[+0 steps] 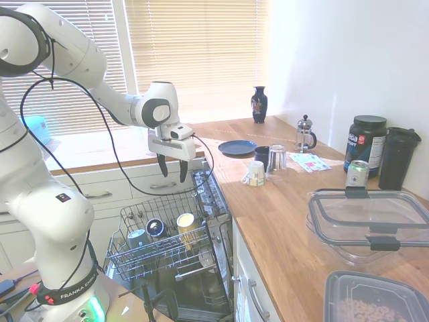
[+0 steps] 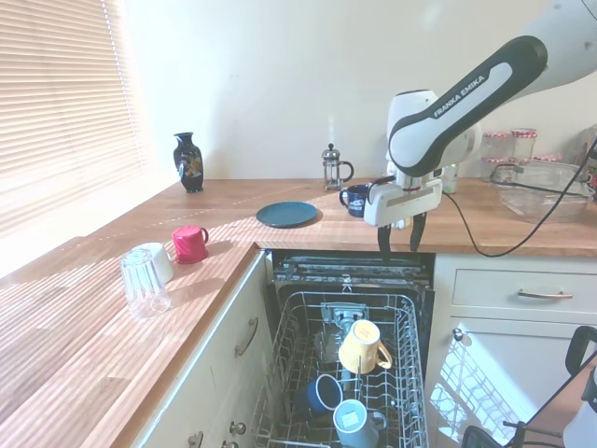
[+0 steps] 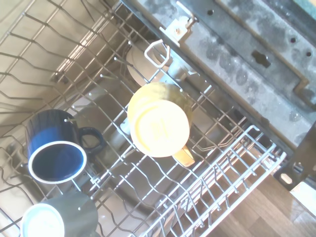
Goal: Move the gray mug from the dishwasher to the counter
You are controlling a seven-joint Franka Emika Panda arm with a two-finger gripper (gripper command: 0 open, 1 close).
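The gray mug (image 1: 137,236) (image 2: 354,422) (image 3: 59,217) lies in the silver wire rack (image 1: 167,258) (image 2: 410,373) of the open dishwasher (image 1: 211,194), at the rack's outer end. Beside it sit a glossy dark blue mug (image 1: 155,228) (image 2: 325,392) (image 3: 54,153) and a yellow-cream mug (image 1: 186,223) (image 2: 364,347) (image 3: 158,126). My gripper (image 1: 171,168) (image 2: 398,238) hangs open and empty well above the rack, roughly over the yellow-cream mug and near the inner end. The wooden counter (image 1: 288,215) (image 2: 84,327) runs along both sides of the dishwasher.
On the counter stand a blue plate (image 1: 236,147) (image 2: 286,214), dark vase (image 1: 259,104) (image 2: 187,161), French press (image 1: 305,133), a red mug (image 2: 189,243), an upturned glass (image 2: 145,280), plastic containers (image 1: 369,221), a can (image 1: 356,173) and a black jar (image 1: 366,144).
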